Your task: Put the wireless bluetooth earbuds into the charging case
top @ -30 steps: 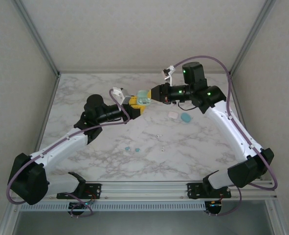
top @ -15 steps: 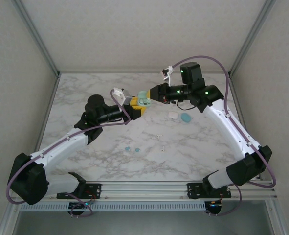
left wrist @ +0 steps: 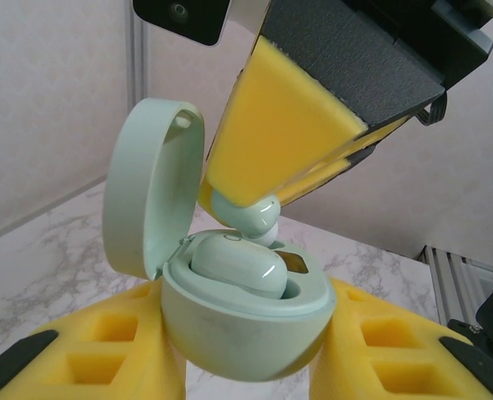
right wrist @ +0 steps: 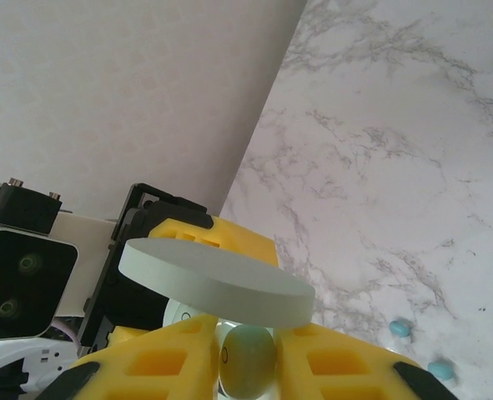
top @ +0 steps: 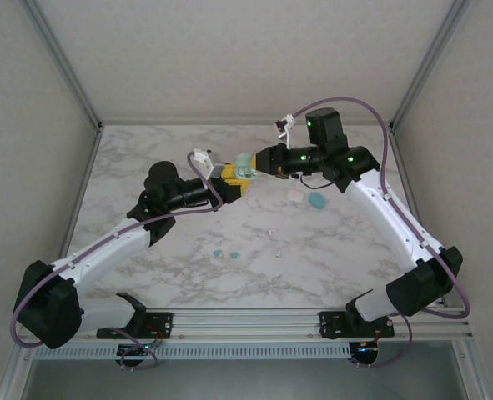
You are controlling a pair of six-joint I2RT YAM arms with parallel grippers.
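At 12 o'clock over the desk (top: pixel 354 258), right fingers (left wrist: pixel 279 133) clamping an earbud (left wrist: pixel 250 218) have edged toward 9 o'clock to the case (left wrist: pixel 242 333) that the left fingers (left wrist: pixel 104 350) grip; seating looks near.

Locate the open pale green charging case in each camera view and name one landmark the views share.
Top external: charging case, upper middle, where the two arms meet.
Left wrist: centre, lid swung up to the left.
Right wrist: lower left, lid seen edge-on.
Shared landmark: the pale green earbud poised at the case's opening, clear in both wrist views.
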